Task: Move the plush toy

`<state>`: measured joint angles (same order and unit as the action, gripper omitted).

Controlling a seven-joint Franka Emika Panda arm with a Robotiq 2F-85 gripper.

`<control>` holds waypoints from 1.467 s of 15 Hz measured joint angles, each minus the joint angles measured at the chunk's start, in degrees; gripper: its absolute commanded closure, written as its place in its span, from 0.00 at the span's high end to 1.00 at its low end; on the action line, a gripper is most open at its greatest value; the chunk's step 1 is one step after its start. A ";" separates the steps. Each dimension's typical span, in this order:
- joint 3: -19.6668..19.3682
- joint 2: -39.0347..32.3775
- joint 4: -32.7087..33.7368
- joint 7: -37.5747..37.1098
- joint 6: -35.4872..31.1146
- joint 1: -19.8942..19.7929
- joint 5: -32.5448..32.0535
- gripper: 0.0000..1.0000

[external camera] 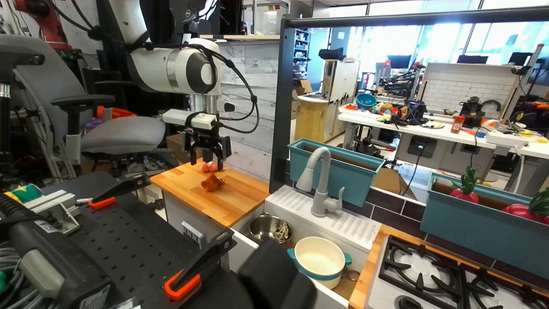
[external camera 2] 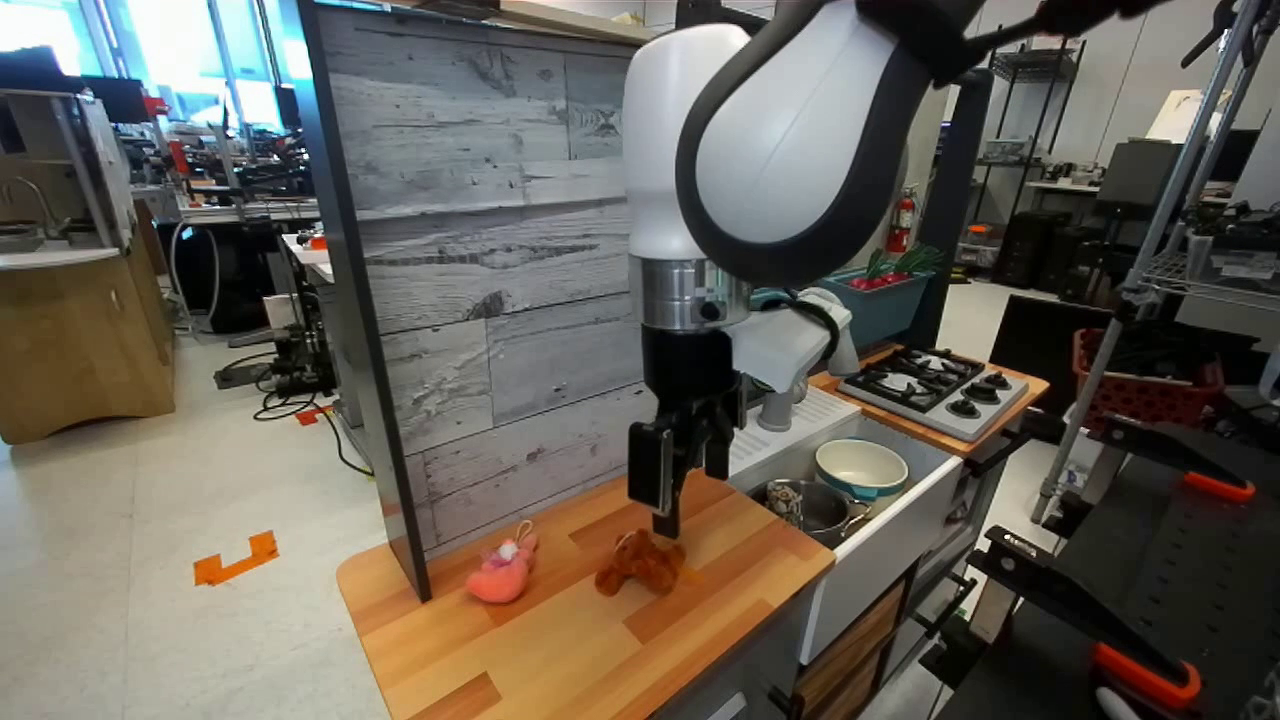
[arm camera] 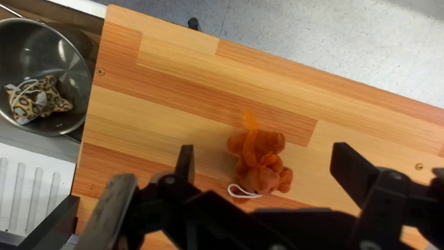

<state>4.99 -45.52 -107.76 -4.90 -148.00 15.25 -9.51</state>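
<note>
Currently, your tool (arm camera: 265,156) hangs over the wooden worktop (external camera 2: 580,670) with its two fingers spread wide. Below the gap between them, in the wrist view, you have the orange-brown plush bear (arm camera: 262,173), lying on the boards. In an exterior view your fingertips (external camera: 220,164) look near the bear and just clear of it, above. You can make out its orange ribbon (arm camera: 247,151), trailing across and out past the body, and a white cord loop (arm camera: 252,195) by the head.

Nearer the grey plank panel (external camera 2: 500,250), you have a coral-pink plush (external camera 2: 500,578) with a pale bow and a hanging loop, sitting apart from the bear.

Off the end of the worktop, your stainless-steel pot (arm camera: 62,52) sits in the white sink (external camera 2: 880,550), with a leopard-print plush (arm camera: 38,99) inside it. Near that pot, in both exterior views, you can see a cream casserole (external camera: 317,257) with a teal outside. Behind them rises a grey faucet (external camera: 321,184), in front of a teal planter (external camera: 354,184). Past the sink you get the gas cooktop (external camera 2: 925,388) with black grates. Two black-and-orange clamps (external camera: 184,285) sit by the black perforated plate (external camera: 128,240).
</note>
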 measured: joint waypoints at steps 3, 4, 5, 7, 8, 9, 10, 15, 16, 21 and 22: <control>-0.30 -3.46 3.06 0.02 0.08 0.54 0.00 1.00; -0.39 -4.53 4.01 0.08 0.08 0.58 0.00 1.00; -0.48 -5.55 4.90 0.11 0.08 0.60 0.00 1.00; -0.62 -7.43 6.57 0.15 0.09 0.64 0.00 1.00; -0.70 -8.23 7.31 0.18 0.09 0.70 0.00 1.00; -0.75 -8.98 8.02 0.26 0.09 0.75 0.00 1.00; -0.76 -9.65 8.68 0.48 0.09 0.78 0.00 1.00; -0.88 -12.10 11.58 1.38 0.46 1.25 -0.02 0.58; -1.04 -12.48 12.07 1.55 0.71 1.45 -0.03 0.50; -1.82 -14.15 14.32 1.98 3.36 1.75 -0.05 0.12; -1.89 -14.22 14.53 2.26 3.93 1.75 -0.07 0.06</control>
<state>3.11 -59.74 -93.23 -2.65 -144.07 17.00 -9.58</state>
